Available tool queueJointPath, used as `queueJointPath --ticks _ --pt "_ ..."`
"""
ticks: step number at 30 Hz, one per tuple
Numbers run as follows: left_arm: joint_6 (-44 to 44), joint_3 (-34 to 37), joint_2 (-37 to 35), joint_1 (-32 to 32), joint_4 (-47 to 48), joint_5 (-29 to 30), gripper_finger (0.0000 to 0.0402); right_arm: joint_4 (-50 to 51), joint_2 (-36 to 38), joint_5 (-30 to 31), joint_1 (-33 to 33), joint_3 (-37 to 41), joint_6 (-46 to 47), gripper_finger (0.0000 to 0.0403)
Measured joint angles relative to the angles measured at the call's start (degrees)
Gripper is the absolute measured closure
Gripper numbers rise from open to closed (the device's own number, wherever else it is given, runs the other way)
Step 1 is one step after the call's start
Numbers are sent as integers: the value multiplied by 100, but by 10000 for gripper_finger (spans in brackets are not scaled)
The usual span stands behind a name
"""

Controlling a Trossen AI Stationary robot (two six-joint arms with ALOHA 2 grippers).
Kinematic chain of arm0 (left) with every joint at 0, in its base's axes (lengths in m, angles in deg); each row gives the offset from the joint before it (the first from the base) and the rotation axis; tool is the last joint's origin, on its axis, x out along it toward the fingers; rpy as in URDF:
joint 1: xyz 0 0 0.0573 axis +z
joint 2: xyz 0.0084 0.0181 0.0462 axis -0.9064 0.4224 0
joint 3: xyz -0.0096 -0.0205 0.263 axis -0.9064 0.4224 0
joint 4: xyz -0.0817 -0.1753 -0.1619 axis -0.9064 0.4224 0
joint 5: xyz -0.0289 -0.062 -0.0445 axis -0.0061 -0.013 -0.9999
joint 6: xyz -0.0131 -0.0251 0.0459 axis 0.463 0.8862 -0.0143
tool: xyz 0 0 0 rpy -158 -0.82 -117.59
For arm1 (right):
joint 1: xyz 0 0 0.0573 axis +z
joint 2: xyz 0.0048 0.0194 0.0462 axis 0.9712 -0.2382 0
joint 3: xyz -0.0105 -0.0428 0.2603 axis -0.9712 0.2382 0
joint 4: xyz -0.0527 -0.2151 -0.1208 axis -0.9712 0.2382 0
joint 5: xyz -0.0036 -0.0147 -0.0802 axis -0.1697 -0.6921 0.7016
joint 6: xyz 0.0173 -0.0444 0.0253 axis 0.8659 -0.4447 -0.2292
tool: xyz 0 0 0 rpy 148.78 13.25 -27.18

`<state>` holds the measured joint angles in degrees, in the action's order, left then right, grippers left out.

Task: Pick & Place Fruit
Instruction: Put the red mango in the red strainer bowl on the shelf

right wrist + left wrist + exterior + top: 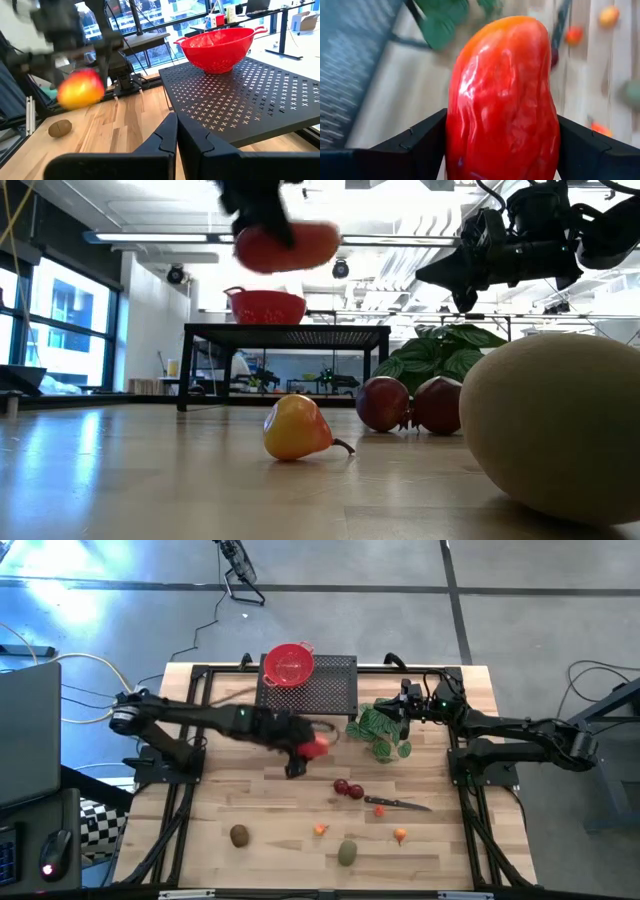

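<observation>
The red oblong fruit (320,747) hangs above the table's middle in my left gripper (306,748), just near of the black perforated stand (318,690). That stand carries a red colander (290,665). On the table lie two dark-red round fruits (349,789), a brown oval one (239,835), an olive-green oval one (347,853) and two tiny orange ones (320,829) (400,835). My right gripper (176,134) is shut and empty, held level above the table's far right beside the green plant (380,730). My left gripper pinches the red oblong fruit by its two long sides (454,135), one finger (415,147) on each. The fingers come from the table's left, slanting down, and lie along the fruit, whose free end sticks out past them. The fruit is lifted clear of the table (287,245).
A black-handled knife (397,804) lies right of the dark-red fruits. The plant stands at the stand's right. Bare wood shows on the table's left half (220,790). Dark frame rails run along both side edges.
</observation>
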<state>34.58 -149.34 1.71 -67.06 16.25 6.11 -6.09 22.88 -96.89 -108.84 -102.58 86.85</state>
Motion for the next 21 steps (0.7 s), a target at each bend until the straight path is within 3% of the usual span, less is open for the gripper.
queueJointPath --ticks 6,12,21 --pt "-393 -1014 0 671 194 6 110 4 0 0 2 0 0 400" --pt "-861 -1773 -2 1361 179 392 110 7 0 0 1 0 -1 400" --pt "-939 -2020 0 2492 66 409 110 9 0 0 0 0 0 400"
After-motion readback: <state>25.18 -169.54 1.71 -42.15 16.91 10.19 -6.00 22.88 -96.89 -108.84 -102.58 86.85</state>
